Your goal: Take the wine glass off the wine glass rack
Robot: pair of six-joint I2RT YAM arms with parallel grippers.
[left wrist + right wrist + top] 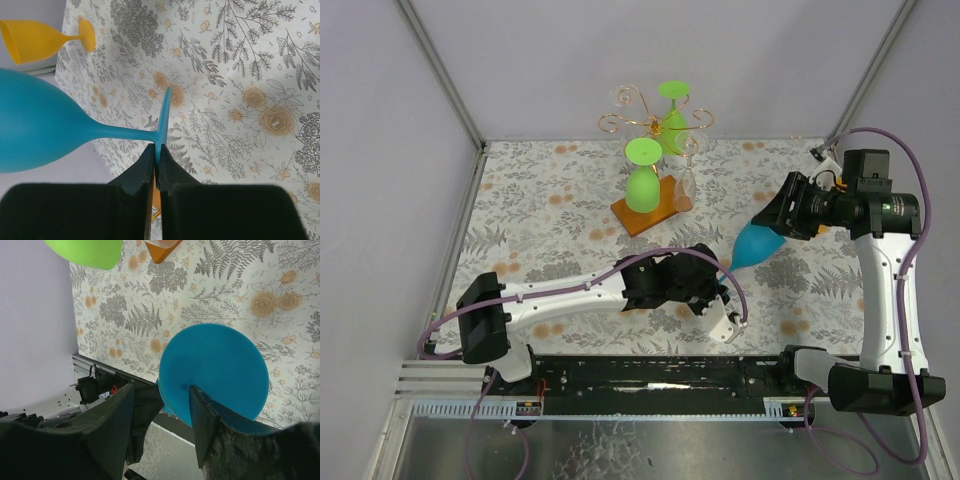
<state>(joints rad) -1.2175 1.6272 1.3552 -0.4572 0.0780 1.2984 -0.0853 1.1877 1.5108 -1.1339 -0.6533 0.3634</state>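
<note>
The gold wire wine glass rack (655,122) stands on its orange base (638,220) at the back centre. Two green glasses (642,185) and a clear glass (685,190) hang on it. A blue wine glass (757,245) is off the rack, held on its side in the air right of centre. My left gripper (723,275) is shut on the rim of its foot (164,117), fingers pinched together (156,150). My right gripper (775,222) is open at the bowl end. In the right wrist view its jaws (161,387) stand wide apart, the right one lying against the blue glass (215,370).
A yellow glass (35,37) shows at the far edge of the left wrist view. A green bowl (85,252) and the orange base corner (160,250) top the right wrist view. Walls close in the floral table (550,250) on three sides.
</note>
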